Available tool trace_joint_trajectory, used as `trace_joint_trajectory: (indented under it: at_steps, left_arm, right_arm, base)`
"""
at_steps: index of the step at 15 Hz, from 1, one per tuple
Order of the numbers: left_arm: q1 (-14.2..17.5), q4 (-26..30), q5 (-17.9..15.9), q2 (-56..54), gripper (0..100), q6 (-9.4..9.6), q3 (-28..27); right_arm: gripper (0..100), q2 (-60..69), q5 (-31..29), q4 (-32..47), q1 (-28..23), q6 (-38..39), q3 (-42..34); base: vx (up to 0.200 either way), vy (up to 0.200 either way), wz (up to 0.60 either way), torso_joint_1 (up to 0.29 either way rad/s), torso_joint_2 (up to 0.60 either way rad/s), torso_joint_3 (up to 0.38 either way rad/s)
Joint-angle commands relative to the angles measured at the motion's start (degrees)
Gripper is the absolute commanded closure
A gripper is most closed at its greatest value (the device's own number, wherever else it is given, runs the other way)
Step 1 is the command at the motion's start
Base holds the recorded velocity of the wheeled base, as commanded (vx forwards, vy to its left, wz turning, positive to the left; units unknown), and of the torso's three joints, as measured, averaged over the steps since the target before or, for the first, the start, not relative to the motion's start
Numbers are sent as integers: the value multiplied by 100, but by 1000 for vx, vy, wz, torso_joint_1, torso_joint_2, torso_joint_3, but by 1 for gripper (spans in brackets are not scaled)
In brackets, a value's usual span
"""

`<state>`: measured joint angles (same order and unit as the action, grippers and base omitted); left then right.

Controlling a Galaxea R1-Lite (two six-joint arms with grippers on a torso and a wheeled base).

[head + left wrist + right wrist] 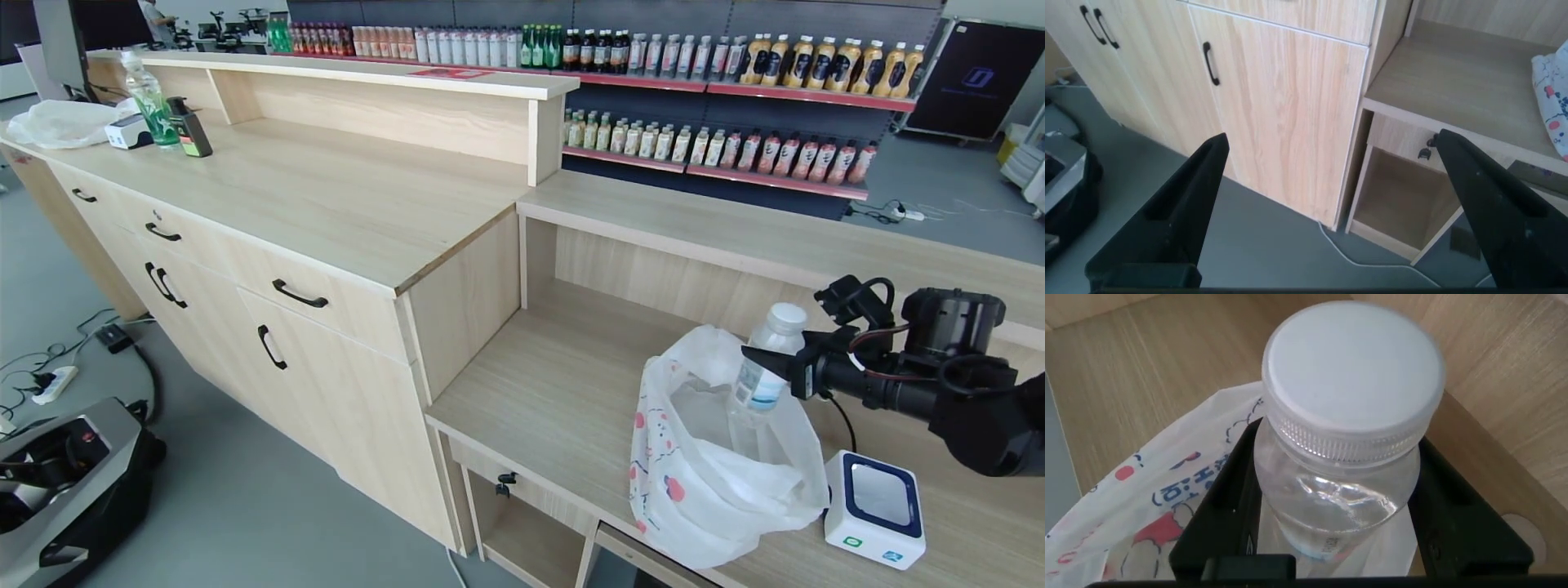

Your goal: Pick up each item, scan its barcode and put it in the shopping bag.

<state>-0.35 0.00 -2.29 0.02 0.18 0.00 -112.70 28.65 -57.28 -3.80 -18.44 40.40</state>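
**Bottle held at the bag's mouth**

The left gripper (1331, 136) hangs released, its black tapered fingers spread wide. Near the front edge of the pale wood-grain counter (555, 392) slumps a thin, crinkled white plastic bag (710, 490) with red print. The right gripper (771, 363) grasps a clear round bottle (782, 322) with a ribbed white cap, upright at the bag's mouth. A boxy white scanner (875, 510) sits just beside the bag.

The shopping bag (718, 482) sits on the lower counter (555, 384), near its front edge. The water bottle (763, 376) stands upright in the bag's mouth, clamped by the right gripper (766, 366). The barcode scanner (875, 498) lies just right of the bag. Far left, on the higher counter (326, 196), a drink bottle (151, 102) stands beside a plastic bag (61, 122). Drink shelves (735, 90) run behind both counters.
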Motion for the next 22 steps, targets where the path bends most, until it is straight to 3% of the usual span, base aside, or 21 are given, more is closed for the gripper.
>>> trace_joint_trajectory:
  at_steps: [1, 9, 22]
  left_arm:
    - [0, 0, 1, 6, 0, -1, 0]
    - [0, 0, 1, 6, 0, -1, 0]
    - [0, 0, 1, 6, 0, -1, 0]
  right_arm:
    - [100, -463, 0, -310, -33, -1, 144]
    - [100, -1325, 0, -1180, 29, 25, 653]
    - [100, -2142, 9, -1259, 205, 60, 1524]
  base:
    - [0, 0, 0, 0, 0, 0]
    - [0, 0, 0, 0, 0, 0]
    - [0, 0, 0, 0, 0, 0]
